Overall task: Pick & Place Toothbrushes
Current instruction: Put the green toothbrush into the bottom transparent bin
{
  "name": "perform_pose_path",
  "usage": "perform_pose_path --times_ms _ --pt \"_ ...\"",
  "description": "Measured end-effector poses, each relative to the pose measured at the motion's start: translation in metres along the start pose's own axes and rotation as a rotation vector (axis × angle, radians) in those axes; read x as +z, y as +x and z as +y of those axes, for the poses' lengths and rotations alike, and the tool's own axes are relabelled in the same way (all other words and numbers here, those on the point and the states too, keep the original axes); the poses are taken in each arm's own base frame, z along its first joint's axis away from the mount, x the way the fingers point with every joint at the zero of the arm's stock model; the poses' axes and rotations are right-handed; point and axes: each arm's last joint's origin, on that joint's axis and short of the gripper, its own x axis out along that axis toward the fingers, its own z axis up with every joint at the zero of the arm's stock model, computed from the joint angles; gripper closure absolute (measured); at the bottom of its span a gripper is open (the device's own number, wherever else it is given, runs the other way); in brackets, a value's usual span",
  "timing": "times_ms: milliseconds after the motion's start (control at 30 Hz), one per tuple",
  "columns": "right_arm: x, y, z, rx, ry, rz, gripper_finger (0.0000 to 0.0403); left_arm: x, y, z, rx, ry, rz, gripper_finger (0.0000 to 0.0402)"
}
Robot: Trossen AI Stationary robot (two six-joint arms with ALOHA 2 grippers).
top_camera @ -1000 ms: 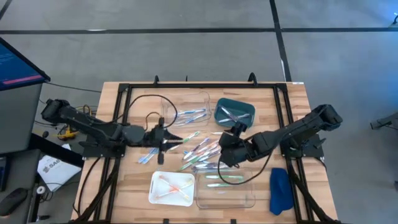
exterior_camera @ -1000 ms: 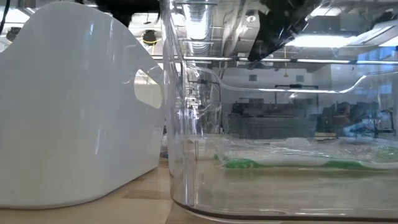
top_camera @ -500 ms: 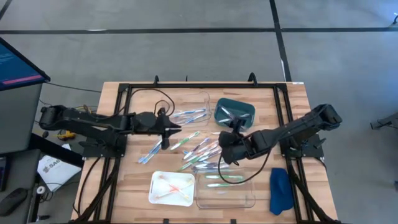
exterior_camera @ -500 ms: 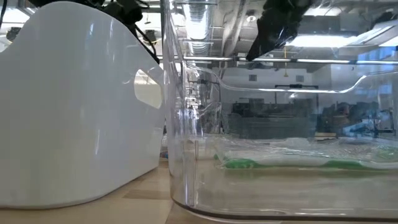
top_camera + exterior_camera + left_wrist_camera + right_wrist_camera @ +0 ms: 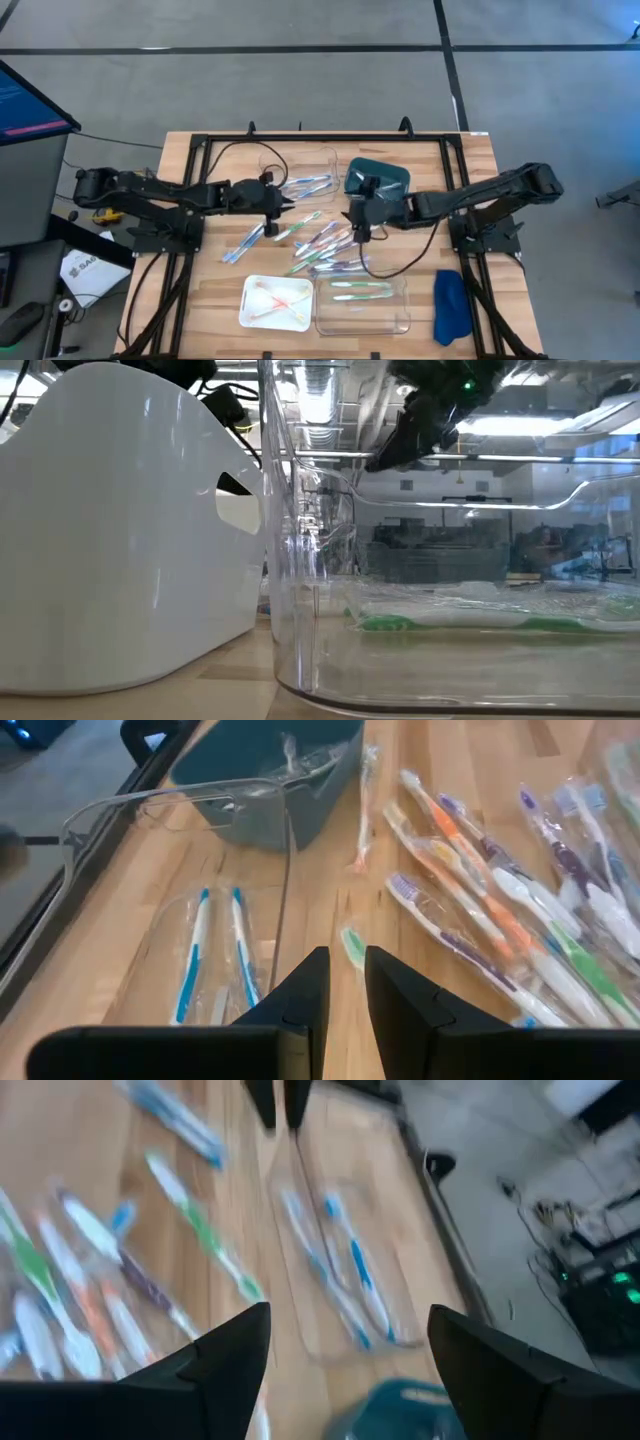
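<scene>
left gripper (image 5: pixel 285 208): jaws almost pressed together, empty, by clear tray (image 5: pixel 303 178) near table's (image 5: pixel 200 290) far edge | right gripper (image 5: pixel 357 231): jaws spread, empty, over loose toothbrushes (image 5: pixel 322 243) at table centre

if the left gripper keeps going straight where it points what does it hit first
Probably the green-headed toothbrush on the table just ahead of the left gripper; the teal tray lies farther along. Depth is unclear.

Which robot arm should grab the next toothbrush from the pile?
Probably the right. The right gripper hangs open right above the loose toothbrushes, while the left gripper sits nearly shut at the pile's edge beside the clear tray.
</scene>
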Motion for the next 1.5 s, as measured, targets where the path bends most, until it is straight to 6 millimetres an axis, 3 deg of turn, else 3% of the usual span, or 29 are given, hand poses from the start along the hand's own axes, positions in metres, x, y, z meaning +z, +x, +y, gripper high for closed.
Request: perform_pose_path --times_ms 200,400,767,1100,1300,1500 --pt "0.005 -0.019 -0.005 0.025 0.04 -0.114 0.0138 0.002 0.002 -0.002 -0.003 0.003 -0.013 0.0342" --pt "0.012 -0.022 0.0 0.031 0.053 -0.187 0.0138 0.007 0.001 -0.001 0.004 0.004 -0.069 0.0342" --pt "0.019 0.012 0.017 0.009 0.169 -0.283 0.0138 0.008 0.001 -0.001 0.009 0.021 -0.074 0.0342" --pt "0.033 0.035 0.023 0.025 0.064 -0.171 0.0138 -0.009 0.002 -0.009 -0.022 -0.037 0.01 0.0342" --pt "0.047 0.052 0.013 0.179 -0.004 -0.038 0.0138 -0.016 -0.009 -0.008 -0.031 -0.111 0.101 0.0342" --pt "0.059 0.067 0.015 0.365 -0.107 -0.005 0.0138 -0.006 -0.031 -0.013 -0.138 -0.161 0.024 0.0342"
